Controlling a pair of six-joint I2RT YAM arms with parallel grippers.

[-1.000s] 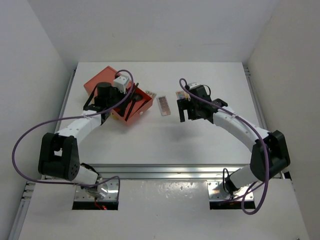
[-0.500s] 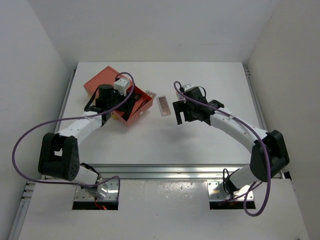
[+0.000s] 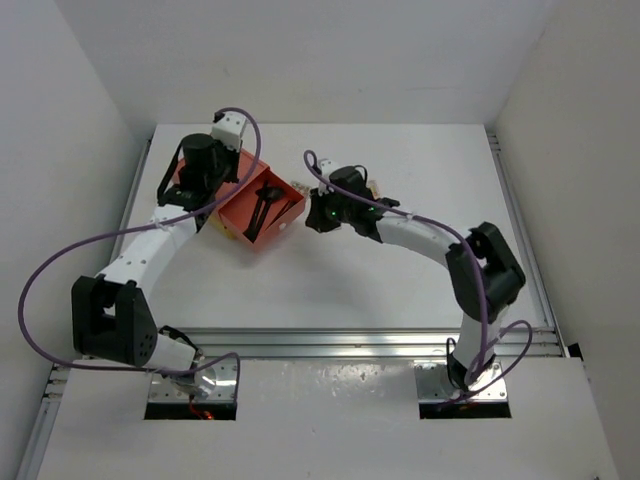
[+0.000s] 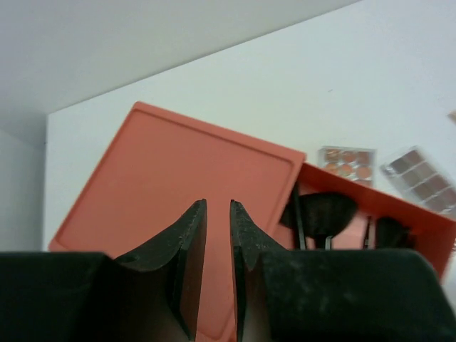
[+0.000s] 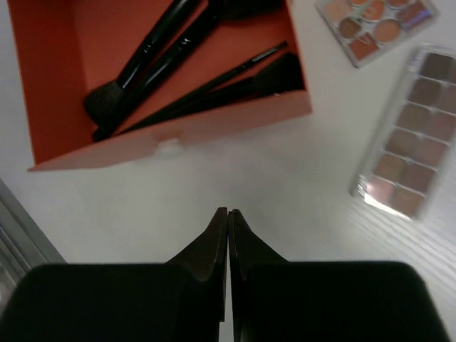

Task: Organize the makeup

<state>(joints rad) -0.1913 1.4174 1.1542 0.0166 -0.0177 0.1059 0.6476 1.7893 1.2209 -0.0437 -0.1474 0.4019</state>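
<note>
The orange box [image 5: 57,85] holds several black makeup brushes [image 5: 178,64]; in the top view it is [image 3: 262,208]. Beside it on the white table lie a multicoloured eyeshadow palette [image 5: 374,25] and a long brown-toned palette [image 5: 413,142]. Both palettes also appear in the left wrist view, the multicoloured one [image 4: 347,160] and the brown one [image 4: 420,174]. My right gripper [image 5: 227,211] is shut on nothing, well above bare table in front of the box. My left gripper [image 4: 218,203] hovers over the flat orange lid [image 4: 178,171], its jaws a narrow gap apart and empty.
The right arm [image 3: 420,235] reaches across the middle of the table and covers the palettes in the top view. White walls close in the table on the left, right and back. A metal rail [image 3: 330,345] runs along the near edge.
My right gripper swung left over the palettes toward the box and shut. My left gripper drew back from the box to above the lid; the brush that stuck out now lies inside.
</note>
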